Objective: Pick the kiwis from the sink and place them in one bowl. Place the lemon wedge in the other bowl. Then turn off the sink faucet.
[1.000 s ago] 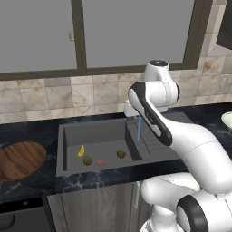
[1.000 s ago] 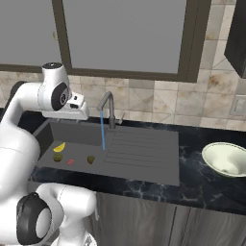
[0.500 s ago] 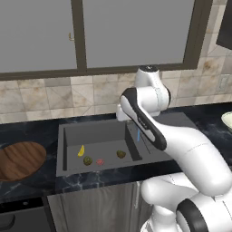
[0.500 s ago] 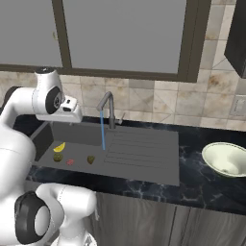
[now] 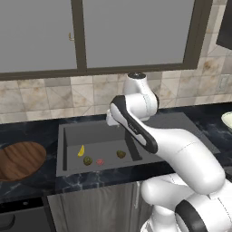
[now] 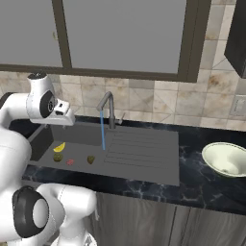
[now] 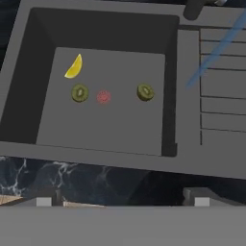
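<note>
Hovered above the sink (image 7: 29,72), gripper (image 7: 122,199) spread wide and empty — nothing picked yet.
Kiwis (image 7: 79,92) lay on the basin floor flanking a red-pink scrap (image 7: 103,97), lemon wedge (image 7: 74,67) just beside — risked nipping the wrong piece, or rolling a kiwi away.

the wooden bowl (image 5: 20,159) left of the sink (image 5: 68,136) is cut by the left base view's edge; the arm (image 5: 154,136) hides the sink's right part there; the pale bowl (image 6: 226,159) right of the sink is clipped in the right base view; the faucet (image 7: 194,7) is cropped in the hand view; the small red thing (image 7: 103,97) is too blurred to tell.
</note>
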